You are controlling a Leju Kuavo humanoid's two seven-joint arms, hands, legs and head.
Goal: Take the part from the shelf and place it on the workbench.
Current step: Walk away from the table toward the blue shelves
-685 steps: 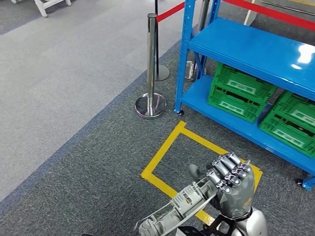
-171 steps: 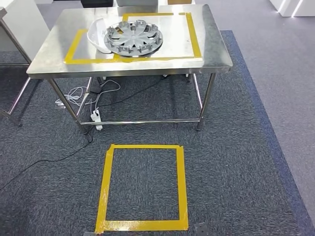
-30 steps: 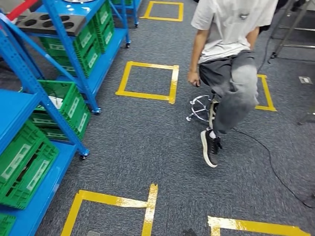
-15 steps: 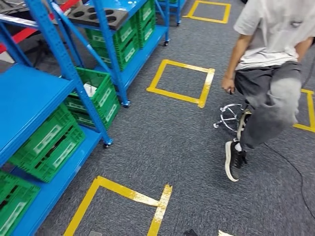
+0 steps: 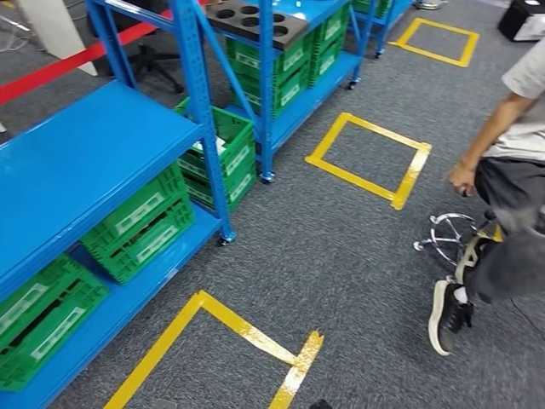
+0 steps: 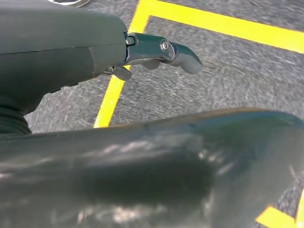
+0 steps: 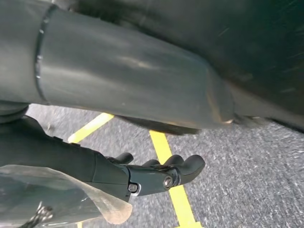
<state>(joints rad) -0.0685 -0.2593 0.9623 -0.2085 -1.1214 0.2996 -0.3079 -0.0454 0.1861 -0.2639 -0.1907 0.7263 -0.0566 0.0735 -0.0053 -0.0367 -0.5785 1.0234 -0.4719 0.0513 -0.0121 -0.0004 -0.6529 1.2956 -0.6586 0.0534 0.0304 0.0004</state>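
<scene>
A blue shelf rack [image 5: 83, 162] stands at the left in the head view, its middle board bare. A second blue rack [image 5: 270, 77] behind it carries a black tray with round holes [image 5: 254, 19]. A white item [image 5: 209, 145] lies in a green crate between the two racks. My left hand [image 6: 150, 47] hangs over the carpet with fingers [image 6: 179, 54] stretched out and nothing in it. My right hand [image 7: 143, 175] also hangs above the floor, fingers [image 7: 186, 166] slightly bent and holding nothing.
Green crates [image 5: 141, 221] fill the lower shelf boards. A person [image 5: 507, 196] sits on a stool [image 5: 450, 234] at the right edge, one shoe [image 5: 444, 315] on the carpet. Yellow tape squares [image 5: 370, 158] [image 5: 218, 332] mark the floor. A red barrier belt [image 5: 64, 64] runs behind the racks.
The camera has swung left. The whole scene has shifted right: the blue racks now take up more of the picture and the seated person has slid to the right edge.
</scene>
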